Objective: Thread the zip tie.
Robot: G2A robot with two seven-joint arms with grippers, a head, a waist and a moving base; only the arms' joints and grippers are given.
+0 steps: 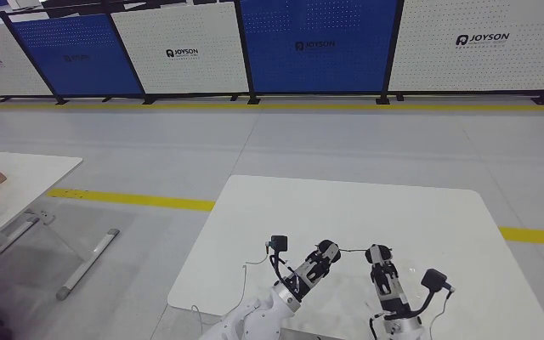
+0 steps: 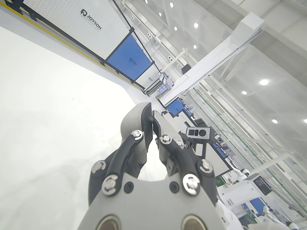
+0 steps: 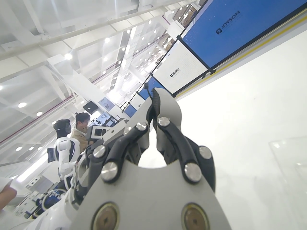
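The thin black plastic zip tie (image 1: 352, 251) spans the gap between both grippers, held above the white rectangular surface (image 1: 357, 204). The right gripper (image 3: 153, 96) has its fingers closed on the strap, a short end poking past the tips. The left gripper (image 2: 151, 118) has its fingers pinched together on the other end. Threading well likely means bending the strap into a loop and lining tail with head squarely, without twisting. A clear plastic sheet (image 3: 287, 149) lies near the right gripper, apart from the tie.
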